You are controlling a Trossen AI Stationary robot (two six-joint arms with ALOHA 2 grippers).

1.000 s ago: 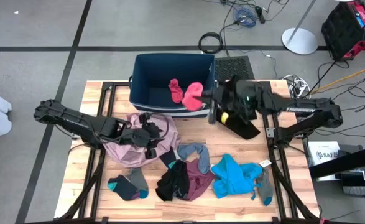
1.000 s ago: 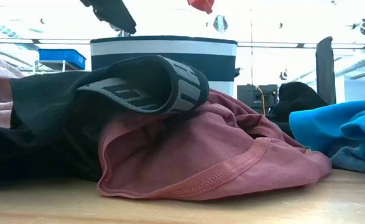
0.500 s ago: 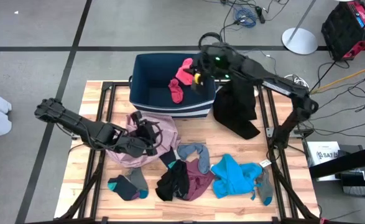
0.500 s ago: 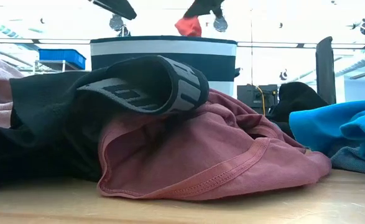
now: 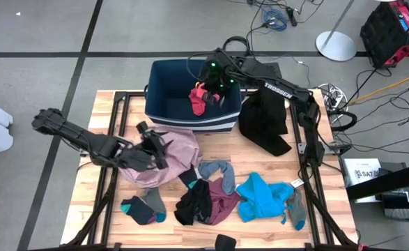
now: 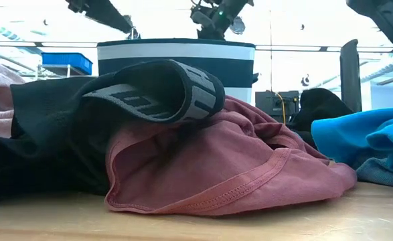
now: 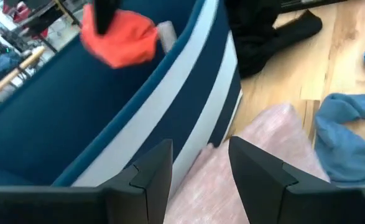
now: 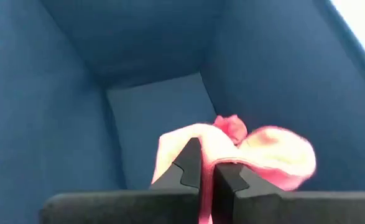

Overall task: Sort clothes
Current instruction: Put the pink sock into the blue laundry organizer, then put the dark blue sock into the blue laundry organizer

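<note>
Right end effector pinching red sock inside bin.

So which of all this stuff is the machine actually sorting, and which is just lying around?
Part of the job:
- red sock pinched in the right gripper over the bin
- second red sock inside the bin
- pale pink garment under the open left gripper
- black garment, bright blue garment, maroon garment

Just lying about:
- cables on the floor

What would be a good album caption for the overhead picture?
Right gripper holds a red sock over the blue bin; left gripper hovers at the pink garment.
</note>
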